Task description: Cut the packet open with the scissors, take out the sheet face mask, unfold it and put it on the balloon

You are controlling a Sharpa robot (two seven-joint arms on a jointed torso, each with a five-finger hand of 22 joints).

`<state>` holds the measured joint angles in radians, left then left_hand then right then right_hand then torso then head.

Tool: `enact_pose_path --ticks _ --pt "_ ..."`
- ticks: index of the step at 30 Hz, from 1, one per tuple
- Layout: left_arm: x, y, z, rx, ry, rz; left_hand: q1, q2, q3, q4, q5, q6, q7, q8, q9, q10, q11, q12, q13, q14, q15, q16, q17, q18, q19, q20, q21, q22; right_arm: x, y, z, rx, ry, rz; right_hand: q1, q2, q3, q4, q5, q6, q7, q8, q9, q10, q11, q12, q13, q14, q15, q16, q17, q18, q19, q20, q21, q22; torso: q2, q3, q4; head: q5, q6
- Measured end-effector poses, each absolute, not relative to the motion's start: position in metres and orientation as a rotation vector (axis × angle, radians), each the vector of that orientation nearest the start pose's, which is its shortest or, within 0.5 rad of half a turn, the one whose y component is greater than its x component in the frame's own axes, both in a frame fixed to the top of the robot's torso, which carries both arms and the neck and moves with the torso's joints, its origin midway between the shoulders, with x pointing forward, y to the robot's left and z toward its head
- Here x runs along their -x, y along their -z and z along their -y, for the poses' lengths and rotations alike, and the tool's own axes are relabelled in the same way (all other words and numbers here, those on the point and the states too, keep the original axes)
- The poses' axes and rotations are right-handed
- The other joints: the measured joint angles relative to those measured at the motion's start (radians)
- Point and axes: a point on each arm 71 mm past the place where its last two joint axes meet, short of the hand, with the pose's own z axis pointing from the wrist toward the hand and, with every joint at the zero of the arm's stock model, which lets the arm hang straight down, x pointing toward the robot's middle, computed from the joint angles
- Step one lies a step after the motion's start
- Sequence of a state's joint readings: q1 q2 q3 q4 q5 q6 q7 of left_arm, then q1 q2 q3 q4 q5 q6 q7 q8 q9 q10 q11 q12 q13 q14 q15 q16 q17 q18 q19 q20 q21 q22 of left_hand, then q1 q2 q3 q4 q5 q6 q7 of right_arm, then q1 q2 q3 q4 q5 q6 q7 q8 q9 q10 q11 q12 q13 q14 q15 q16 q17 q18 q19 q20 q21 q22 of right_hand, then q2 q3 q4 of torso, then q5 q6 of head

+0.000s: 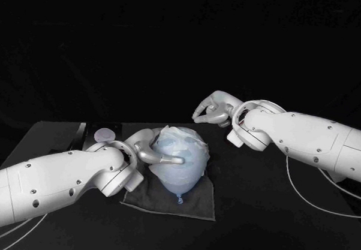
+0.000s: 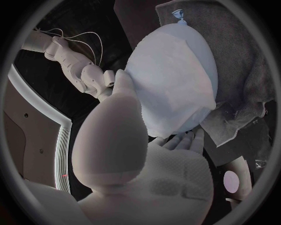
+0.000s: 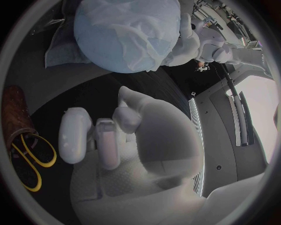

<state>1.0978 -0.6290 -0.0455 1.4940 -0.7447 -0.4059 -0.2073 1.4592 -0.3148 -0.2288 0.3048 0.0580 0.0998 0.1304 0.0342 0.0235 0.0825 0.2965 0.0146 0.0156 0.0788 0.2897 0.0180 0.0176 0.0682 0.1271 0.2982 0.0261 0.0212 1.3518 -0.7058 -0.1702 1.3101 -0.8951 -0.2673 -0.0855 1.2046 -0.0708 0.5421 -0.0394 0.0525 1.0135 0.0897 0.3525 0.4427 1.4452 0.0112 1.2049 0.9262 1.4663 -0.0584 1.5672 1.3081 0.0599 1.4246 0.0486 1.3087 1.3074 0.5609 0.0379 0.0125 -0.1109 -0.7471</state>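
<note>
Crinkled sheet mask (image 1: 184, 142) drapes the rounded balloon (image 1: 179, 184) (on dark cloth (image 1: 199, 209)).

Head view: set high on the robot's head, looking down and forward at the counter (image 1: 291, 233); far enough back to take in both arms, the left hand (image 1: 156, 154), the right hand (image 1: 212, 111) and the balloon (image 1: 180, 182) at the middle
Left wrist view: behind the left hand, facing along its palm; very near, with the balloon just past the fingers
Right wrist view: behind the right hand, facing across the counter toward the balloon from farther off
Shared by all three: the balloon, the sheet face mask (image 1: 181, 142) on it, and the dark cloth (image 1: 198, 206) under it
Cross-sight: the left wrist view catches the right arm (image 2: 67, 56) beyond the balloon; the right wrist view catches the left hand at the balloon's far side
</note>
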Motion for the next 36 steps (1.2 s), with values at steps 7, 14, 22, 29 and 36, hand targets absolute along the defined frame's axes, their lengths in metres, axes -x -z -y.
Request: enact_pose_path --ticks 7,14,22,29,36 --pt "-0.463 0.248 -0.115 0.628 0.989 -1.973 0.000 0.000 0.000 0.000 0.000 0.000 0.000 0.000 0.000 0.000 0.000 0.000 0.000 0.000 0.000 0.000 0.000 0.000 0.000 0.000 0.000 0.000 -0.522 0.175 0.205 -0.286 -0.807 -1.862 -0.122 -0.094 -0.144 0.098 0.000 -0.112 0.048 -0.098 -0.032 -0.003 0.016 0.362 0.368 -0.002 0.036 -0.001 -0.001 0.000 -0.009 0.028 -0.010 0.000 0.000 0.0001 -0.0005 -0.001 0.003" --pt "-0.463 0.248 -0.116 0.627 0.986 -1.975 0.000 0.000 0.000 0.000 0.000 0.000 0.000 0.000 0.000 0.000 0.000 0.000 0.000 0.000 0.000 0.000 0.000 0.000 0.000 0.000 0.000 0.000 -0.509 0.180 0.207 -0.287 -0.828 -1.896 -0.109 -0.105 -0.187 0.129 0.000 -0.133 0.058 -0.125 -0.040 -0.003 0.026 0.363 0.382 0.000 0.044 -0.003 -0.001 0.000 -0.003 0.040 -0.010 0.000 0.000 0.0007 -0.0010 -0.002 0.004" --pt "-0.462 0.249 -0.117 0.623 0.985 -1.981 0.000 0.000 0.000 0.000 0.000 0.000 0.000 0.000 0.000 0.000 0.000 0.000 0.000 0.000 0.000 0.000 0.000 0.000 0.000 0.000 0.000 0.000 -0.502 0.189 0.207 -0.310 -0.834 -1.898 -0.074 -0.083 -0.201 0.139 0.000 -0.133 0.058 -0.130 -0.042 -0.002 0.027 0.363 0.384 -0.001 0.051 0.000 -0.001 0.000 0.000 0.043 -0.010 0.001 0.000 0.0019 -0.0006 -0.002 0.007" --pt "-0.461 0.249 -0.119 0.618 0.983 -1.986 0.000 0.000 0.000 0.000 0.000 0.000 0.000 0.000 0.000 0.000 0.000 0.000 0.000 0.000 0.000 0.000 0.000 0.000 0.000 0.000 0.000 0.000 -0.502 0.190 0.205 -0.326 -0.837 -1.873 -0.039 -0.065 -0.211 0.138 0.000 -0.128 0.062 -0.130 -0.043 -0.001 0.028 0.362 0.384 0.000 0.051 0.000 0.000 0.000 0.000 0.043 -0.010 0.001 0.001 0.0019 0.0005 -0.003 0.006" --pt "-0.462 0.249 -0.119 0.614 0.980 -1.988 0.004 0.004 0.000 0.000 0.000 0.000 0.000 0.000 0.000 0.000 0.000 0.000 0.000 0.000 0.000 0.000 0.000 0.000 0.000 0.000 0.000 0.000 -0.499 0.192 0.201 -0.326 -0.851 -1.874 0.003 -0.046 -0.214 0.135 0.000 -0.098 0.057 -0.134 -0.043 0.004 0.032 0.362 0.383 0.000 0.051 -0.001 0.000 0.000 0.001 0.044 -0.005 0.000 0.001 0.0006 0.0004 -0.004 0.004"
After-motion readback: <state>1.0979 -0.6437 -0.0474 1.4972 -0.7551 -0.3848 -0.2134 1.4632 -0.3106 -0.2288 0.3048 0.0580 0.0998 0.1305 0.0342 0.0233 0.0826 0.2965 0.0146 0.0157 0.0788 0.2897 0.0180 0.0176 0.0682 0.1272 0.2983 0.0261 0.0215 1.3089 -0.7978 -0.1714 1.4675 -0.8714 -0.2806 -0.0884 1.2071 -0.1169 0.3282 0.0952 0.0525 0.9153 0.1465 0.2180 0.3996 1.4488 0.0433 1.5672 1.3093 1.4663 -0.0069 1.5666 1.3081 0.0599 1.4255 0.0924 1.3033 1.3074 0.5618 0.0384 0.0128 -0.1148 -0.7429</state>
